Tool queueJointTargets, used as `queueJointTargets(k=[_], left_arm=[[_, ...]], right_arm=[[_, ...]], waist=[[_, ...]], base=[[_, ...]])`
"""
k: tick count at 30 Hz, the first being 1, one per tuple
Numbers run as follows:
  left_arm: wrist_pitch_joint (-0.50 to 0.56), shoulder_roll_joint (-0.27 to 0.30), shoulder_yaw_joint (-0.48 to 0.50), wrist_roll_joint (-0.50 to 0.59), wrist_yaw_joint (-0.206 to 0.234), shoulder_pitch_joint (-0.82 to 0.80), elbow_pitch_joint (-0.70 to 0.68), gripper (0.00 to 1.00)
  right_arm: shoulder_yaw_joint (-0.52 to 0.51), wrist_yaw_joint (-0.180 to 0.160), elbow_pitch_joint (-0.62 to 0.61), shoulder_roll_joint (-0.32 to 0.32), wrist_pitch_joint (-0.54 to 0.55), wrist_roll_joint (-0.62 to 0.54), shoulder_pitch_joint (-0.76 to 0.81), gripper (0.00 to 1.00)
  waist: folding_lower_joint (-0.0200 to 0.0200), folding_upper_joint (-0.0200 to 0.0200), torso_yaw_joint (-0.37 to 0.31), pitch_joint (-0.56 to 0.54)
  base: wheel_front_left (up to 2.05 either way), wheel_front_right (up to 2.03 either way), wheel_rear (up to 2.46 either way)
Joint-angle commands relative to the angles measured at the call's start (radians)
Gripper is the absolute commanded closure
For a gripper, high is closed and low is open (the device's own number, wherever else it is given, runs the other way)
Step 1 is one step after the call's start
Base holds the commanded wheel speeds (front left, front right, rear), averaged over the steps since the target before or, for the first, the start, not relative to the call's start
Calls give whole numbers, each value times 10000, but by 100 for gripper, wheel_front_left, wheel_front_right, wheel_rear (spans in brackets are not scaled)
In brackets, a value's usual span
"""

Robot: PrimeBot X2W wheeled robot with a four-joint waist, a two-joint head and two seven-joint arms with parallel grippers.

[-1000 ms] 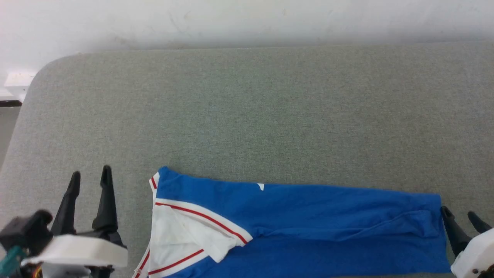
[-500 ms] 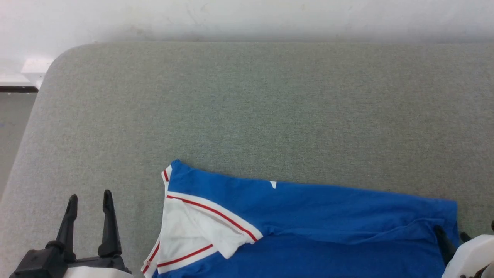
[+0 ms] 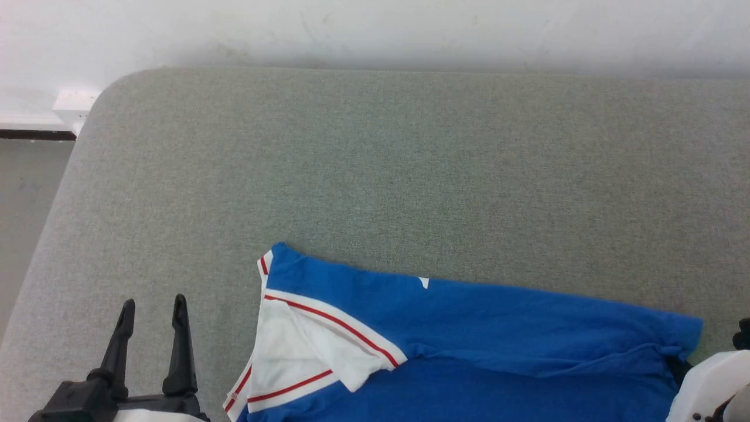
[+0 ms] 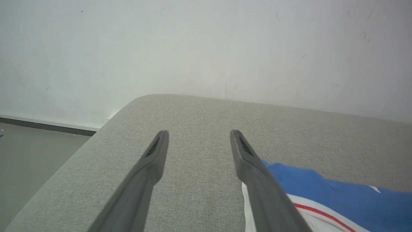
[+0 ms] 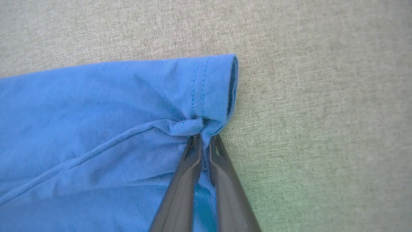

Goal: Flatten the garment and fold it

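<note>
The garment (image 3: 504,334), a bright blue T-shirt with a white sleeve edged in red stripes, lies folded lengthwise along the near edge of the grey table (image 3: 375,176). In the right wrist view my right gripper (image 5: 203,137) is shut on the garment (image 5: 106,122), pinching the stitched hem at its right end so the cloth bunches at the fingertips. My left gripper (image 3: 153,308) stands open over bare table left of the white sleeve (image 3: 293,351). In the left wrist view the left gripper (image 4: 199,132) holds nothing, and the garment (image 4: 322,190) lies to its right.
A white wall (image 3: 375,29) rises behind the table's far edge. The table's rounded far-left corner (image 3: 111,88) drops to a grey floor (image 3: 26,193). The far half of the table is bare cloth surface.
My right gripper moved onto the garment's right hem and shut on it, bunching the cloth. The head camera shifted, so the whole scene slid right. The left gripper stayed open.
</note>
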Motion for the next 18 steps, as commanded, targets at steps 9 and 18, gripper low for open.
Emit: queueJointTargets(k=[9, 18], left_arm=[[-47, -177, -45, 233, -220, 91, 213, 0], [-47, -25, -180, 490, -223, 191, 432, 0]], right_arm=[[-666, -21, 139, -911, -563, -750, -962, 100], [-2588, -21, 1133, -2087, -807, -1567, -1150, 100]], waist=[[1, -1, -297, -252], [1, -1, -310, -426]], base=[[0, 0, 0], [0, 0, 0]])
